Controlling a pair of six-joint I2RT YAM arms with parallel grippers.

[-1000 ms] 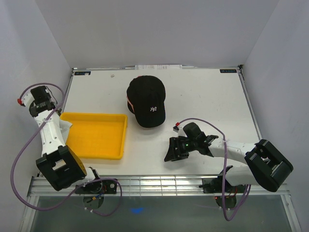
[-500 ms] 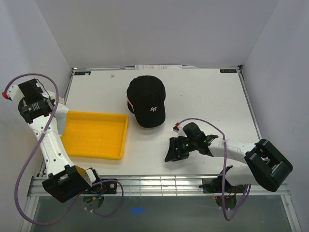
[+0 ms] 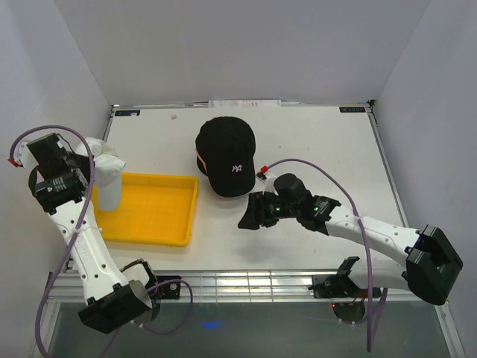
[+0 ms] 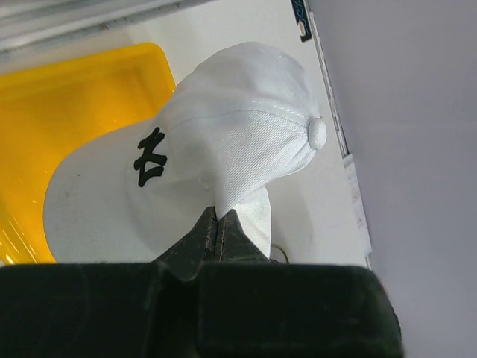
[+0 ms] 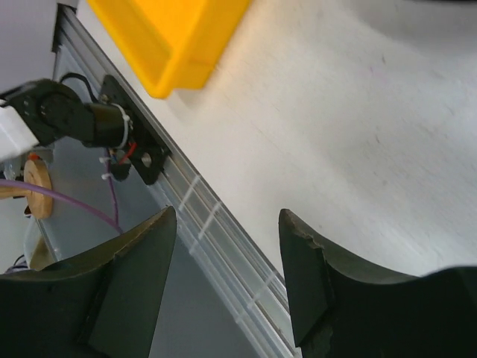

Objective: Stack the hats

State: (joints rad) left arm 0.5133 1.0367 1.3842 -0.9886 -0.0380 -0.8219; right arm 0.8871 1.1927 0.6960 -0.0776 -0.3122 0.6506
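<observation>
Left side: reared up tall, left gripper (image 4: pixel 218 224) pinched tight on a fold of the white cap (image 4: pixel 201 149), dangling it over the left end of the yellow tray (image 3: pixel 149 216). Right side: stretched low across the tabletop (image 3: pixel 320 149), right gripper (image 3: pixel 250 215) wide and empty, near the brim of the black cap (image 3: pixel 227 156). A second ago: folded lower on the left, white cap partly in sight; right gripper farther from the black cap.
</observation>
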